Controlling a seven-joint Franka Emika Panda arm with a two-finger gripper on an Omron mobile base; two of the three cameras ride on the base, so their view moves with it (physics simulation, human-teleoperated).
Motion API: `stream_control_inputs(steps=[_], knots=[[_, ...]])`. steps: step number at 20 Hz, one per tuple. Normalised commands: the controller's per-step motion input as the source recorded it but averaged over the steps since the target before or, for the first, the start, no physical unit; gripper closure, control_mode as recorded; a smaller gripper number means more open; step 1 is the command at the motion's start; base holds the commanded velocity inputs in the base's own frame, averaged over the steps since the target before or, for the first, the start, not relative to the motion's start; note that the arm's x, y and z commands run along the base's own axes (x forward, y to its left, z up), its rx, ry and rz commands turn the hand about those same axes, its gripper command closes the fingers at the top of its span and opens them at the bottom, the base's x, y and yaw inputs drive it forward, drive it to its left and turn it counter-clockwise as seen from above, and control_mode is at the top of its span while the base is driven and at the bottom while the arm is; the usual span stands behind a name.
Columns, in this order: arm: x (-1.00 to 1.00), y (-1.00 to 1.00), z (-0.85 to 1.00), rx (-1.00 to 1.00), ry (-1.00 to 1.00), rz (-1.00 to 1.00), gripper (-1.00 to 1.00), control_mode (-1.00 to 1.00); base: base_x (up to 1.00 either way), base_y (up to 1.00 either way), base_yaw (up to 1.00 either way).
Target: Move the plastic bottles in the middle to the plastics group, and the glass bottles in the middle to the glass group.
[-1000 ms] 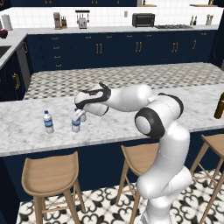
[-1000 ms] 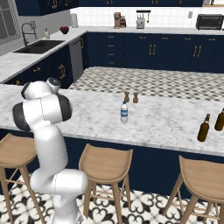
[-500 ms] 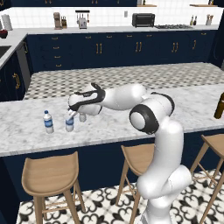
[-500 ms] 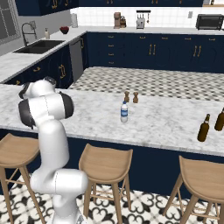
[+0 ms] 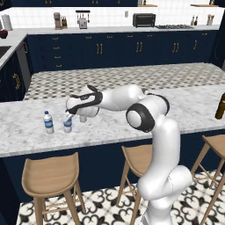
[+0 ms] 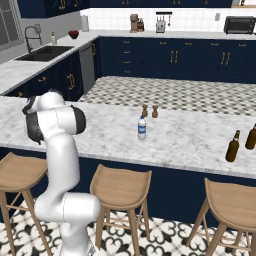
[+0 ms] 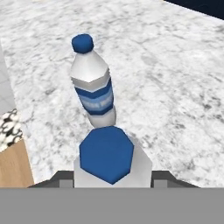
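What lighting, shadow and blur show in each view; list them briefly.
Left base view: even, flat light, no visible shadows under the stools, no glare on the marble counter. Right base view: same flat render, sharp throughout. Hand view: the held bottle in the gripper looms large and blocky; the standing bottle casts no visible shadow.

Navy cabinets (image 5: 110,52), white tiled wall (image 5: 114,15), marble island counter (image 5: 184,105), wooden stools (image 6: 122,190), patterned floor (image 5: 101,211)
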Motion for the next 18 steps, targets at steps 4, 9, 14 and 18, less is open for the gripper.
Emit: stream_control_inputs(steps=[4, 9, 14, 18], knots=[[0.01, 0.05, -0.33, 0.0, -0.03, 0.0, 1.0, -1.0, 0.0, 0.0, 0.0], [0.0, 0.09, -0.32, -0.03, -0.01, 0.0, 1.0, -1.0, 0.0, 0.0, 0.0], [0.05, 0.13, -0.11, -0.05, 0.0, 0.0, 1.0, -1.0, 0.0, 0.0, 0.0], [0.18, 0.12, 0.0, -0.02, 0.0, 0.0, 1.0, -1.0, 0.0, 0.0, 0.0]])
